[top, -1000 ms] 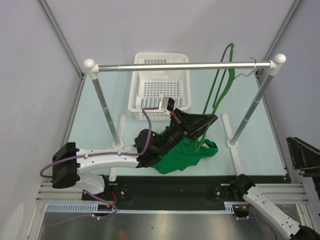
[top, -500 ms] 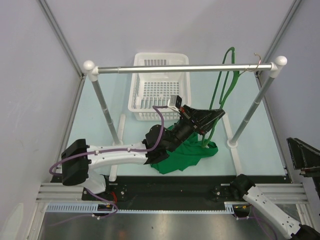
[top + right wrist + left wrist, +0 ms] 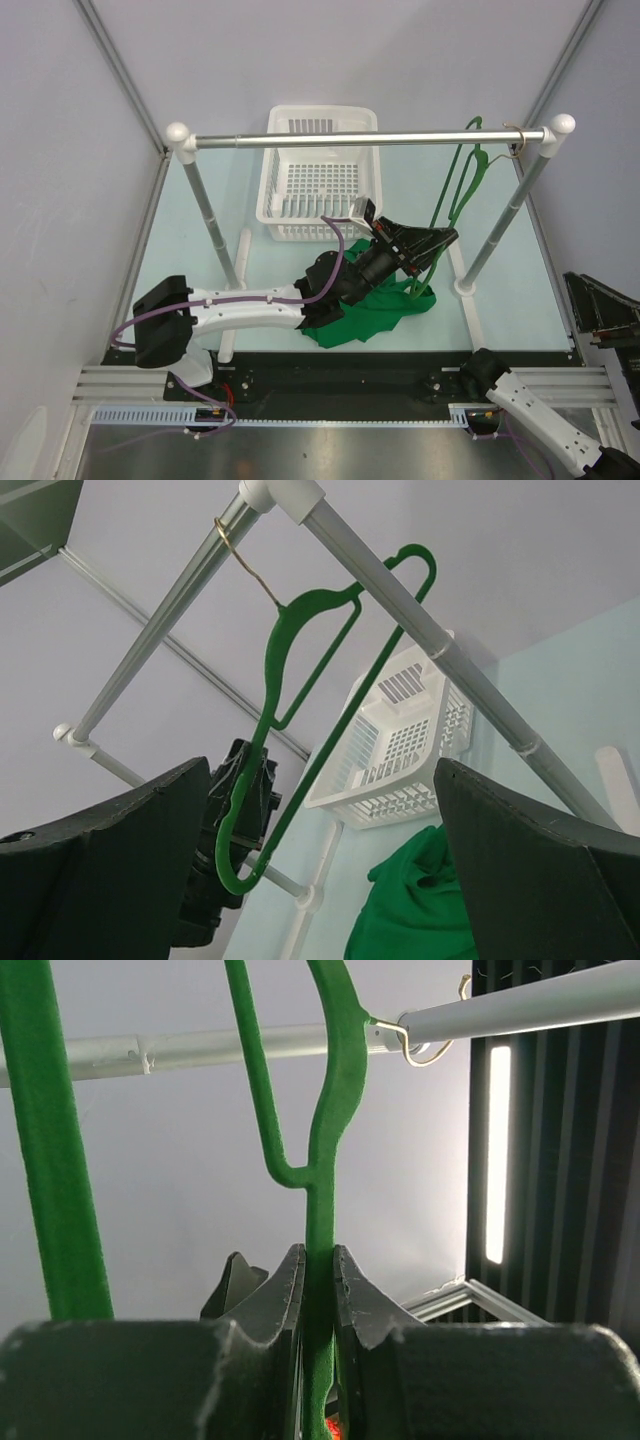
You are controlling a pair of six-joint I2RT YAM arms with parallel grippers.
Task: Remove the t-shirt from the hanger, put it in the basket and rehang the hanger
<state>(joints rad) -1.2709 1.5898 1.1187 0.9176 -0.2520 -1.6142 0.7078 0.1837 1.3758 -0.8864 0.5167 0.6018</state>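
Left gripper [image 3: 318, 1260] pinches hanger [image 3: 343, 1080] low down, likely steadying it on rail [image 3: 350, 137]; t-shirt [image 3: 370, 310] lies crumpled on table [image 3: 520, 290] beneath, already off; right gripper [image 3: 322, 810] gapes wide, idle aside.

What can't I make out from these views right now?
Left wrist view: the left gripper blocks the hanger below its grip.
Top view: the left arm covers part of the t-shirt; the gripper hides its grip point.
Right wrist view: bottom edge cuts off the t-shirt.
Top view: right edge cuts off the right gripper.
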